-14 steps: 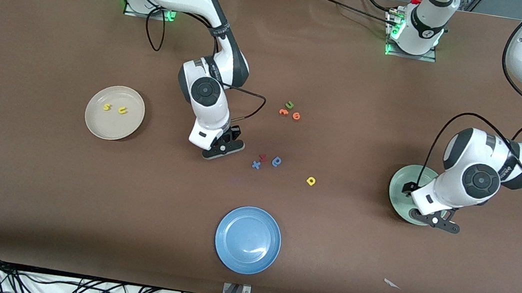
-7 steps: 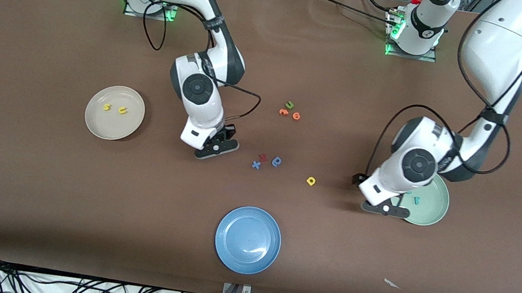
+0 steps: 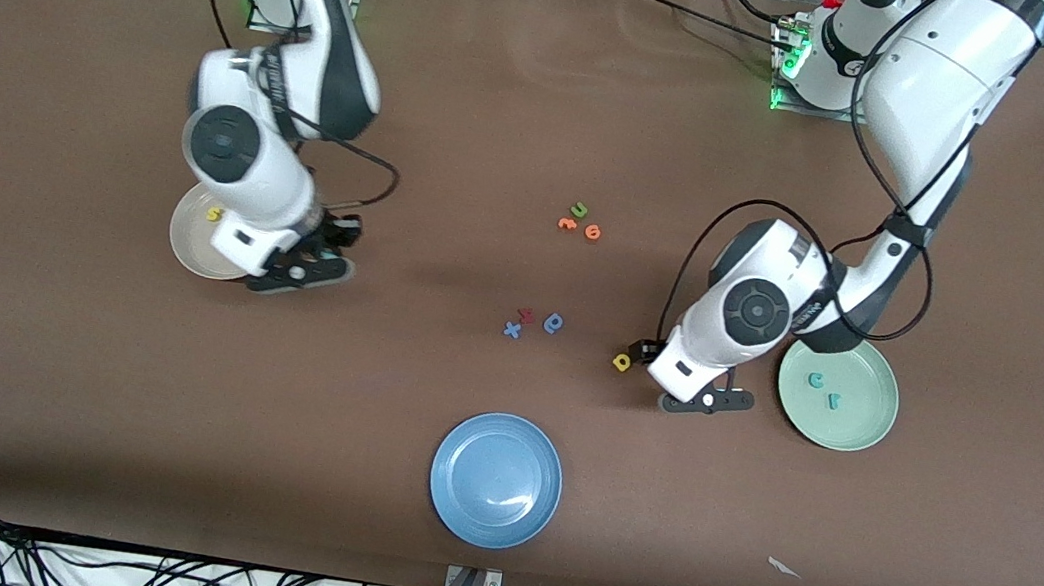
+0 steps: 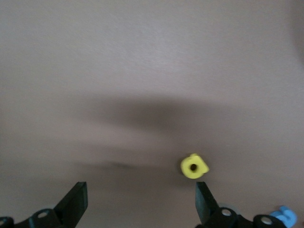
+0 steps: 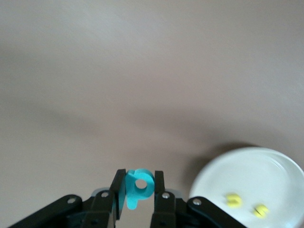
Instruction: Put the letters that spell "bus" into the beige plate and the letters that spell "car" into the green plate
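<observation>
**Over the tabletop: "b" nearly at the beige plate, "a" next for the left arm**

At the right arm's end, right claw [image 5: 136,190] is clamped on the teal "b" [image 5: 138,186], hanging over bare tabletop [image 3: 465,114] just beside the beige plate [image 3: 186,241]. Yellow "s" [image 3: 213,214] is already in it; the right wrist view shows a second yellow letter [image 5: 259,210] with it. Key relation: the plate lies just off the claw's side, toward the table's end, so I'd judge a short sideways shift before release.

Left claw [image 4: 137,202] is wide open, empty, low over the tabletop. Yellow "a" [image 4: 194,167] lies flat just ahead of one finger [image 4: 204,199], off-centre, so it needs a small lateral correction. Left arm is clearly nearer it. Teal "c" [image 3: 814,379] and "r" [image 3: 834,400] sit in the green plate [image 3: 862,431].
</observation>
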You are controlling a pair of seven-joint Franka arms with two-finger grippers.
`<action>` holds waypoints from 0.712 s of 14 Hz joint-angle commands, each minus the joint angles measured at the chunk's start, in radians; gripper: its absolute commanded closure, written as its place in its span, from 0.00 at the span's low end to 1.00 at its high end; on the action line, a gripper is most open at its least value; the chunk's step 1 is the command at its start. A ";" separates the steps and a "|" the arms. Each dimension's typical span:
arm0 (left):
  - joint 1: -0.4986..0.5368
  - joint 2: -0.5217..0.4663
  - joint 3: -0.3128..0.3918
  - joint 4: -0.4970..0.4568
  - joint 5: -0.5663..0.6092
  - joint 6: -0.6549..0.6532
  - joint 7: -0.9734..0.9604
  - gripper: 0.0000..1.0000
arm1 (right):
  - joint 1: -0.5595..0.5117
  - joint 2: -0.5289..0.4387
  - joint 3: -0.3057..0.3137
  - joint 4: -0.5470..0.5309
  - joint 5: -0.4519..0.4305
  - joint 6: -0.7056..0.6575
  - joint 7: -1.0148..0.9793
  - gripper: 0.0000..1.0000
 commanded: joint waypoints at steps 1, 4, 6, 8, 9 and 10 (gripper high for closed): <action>-0.044 0.070 0.009 0.091 -0.026 -0.013 -0.090 0.00 | 0.010 -0.101 -0.089 -0.161 -0.004 0.033 -0.081 0.86; -0.073 0.127 0.013 0.153 -0.025 -0.011 -0.191 0.00 | 0.009 -0.116 -0.161 -0.306 0.002 0.136 -0.127 0.87; -0.082 0.145 0.016 0.167 -0.023 -0.009 -0.217 0.01 | 0.002 -0.084 -0.184 -0.346 0.003 0.174 -0.152 0.86; -0.098 0.153 0.020 0.168 -0.017 0.007 -0.240 0.04 | -0.022 -0.035 -0.196 -0.356 0.005 0.184 -0.150 0.86; -0.098 0.154 0.022 0.167 -0.016 0.023 -0.242 0.05 | -0.025 0.005 -0.196 -0.359 0.006 0.206 -0.149 0.86; -0.098 0.154 0.022 0.165 -0.014 0.032 -0.242 0.10 | -0.025 0.037 -0.196 -0.362 0.007 0.223 -0.149 0.86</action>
